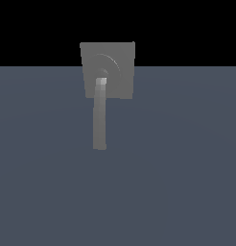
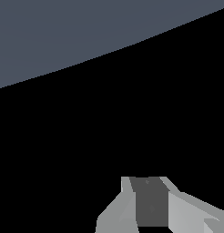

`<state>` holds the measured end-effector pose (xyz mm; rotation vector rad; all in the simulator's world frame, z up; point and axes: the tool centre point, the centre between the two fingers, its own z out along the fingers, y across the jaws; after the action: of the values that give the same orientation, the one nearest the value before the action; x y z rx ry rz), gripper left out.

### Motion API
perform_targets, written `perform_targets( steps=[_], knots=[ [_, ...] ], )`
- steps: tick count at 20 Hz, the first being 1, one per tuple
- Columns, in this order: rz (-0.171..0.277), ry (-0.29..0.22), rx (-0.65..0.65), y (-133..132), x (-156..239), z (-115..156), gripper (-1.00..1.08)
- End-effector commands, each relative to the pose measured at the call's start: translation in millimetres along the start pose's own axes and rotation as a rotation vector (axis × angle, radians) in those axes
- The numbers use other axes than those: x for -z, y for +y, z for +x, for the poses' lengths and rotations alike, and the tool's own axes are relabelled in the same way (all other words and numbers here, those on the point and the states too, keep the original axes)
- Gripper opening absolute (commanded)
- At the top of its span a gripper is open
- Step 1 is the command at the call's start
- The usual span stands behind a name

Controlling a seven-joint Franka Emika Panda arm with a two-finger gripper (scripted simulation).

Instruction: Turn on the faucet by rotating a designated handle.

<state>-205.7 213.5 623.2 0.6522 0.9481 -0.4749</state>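
Observation:
The faucet is a square matte-grey plate with a raised round ring, standing at the far edge of the floor in the exterior view. Its handle, a long slim grey bar, runs from the ring straight down the picture and ends near the middle. Neither the arm nor the gripper shows in the exterior view. In the wrist view only part of my gripper appears, as light grey finger bodies around a darker grey strip. The wrist view shows neither faucet nor handle, and nothing is seen between the fingers.
A flat blue-grey floor spreads around the faucet in the exterior view, with black background behind it. The wrist view shows a curved patch of the same floor and black elsewhere.

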Motion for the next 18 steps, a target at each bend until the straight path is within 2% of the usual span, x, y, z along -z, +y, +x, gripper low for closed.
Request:
perform_targets(
  steps=[1,9,14,18],
  knots=[
    [-0.077,-0.071,0.149,17.7,17.2,13.5,-1.00],
    [-0.279,-0.294,0.662,59.9,68.1,86.9,-1.00],
    [-0.382,-0.431,1.005,71.3,93.2,152.3,-1.00],
    [-0.454,-0.538,1.290,69.2,107.6,212.5,-1.00]
  ],
)
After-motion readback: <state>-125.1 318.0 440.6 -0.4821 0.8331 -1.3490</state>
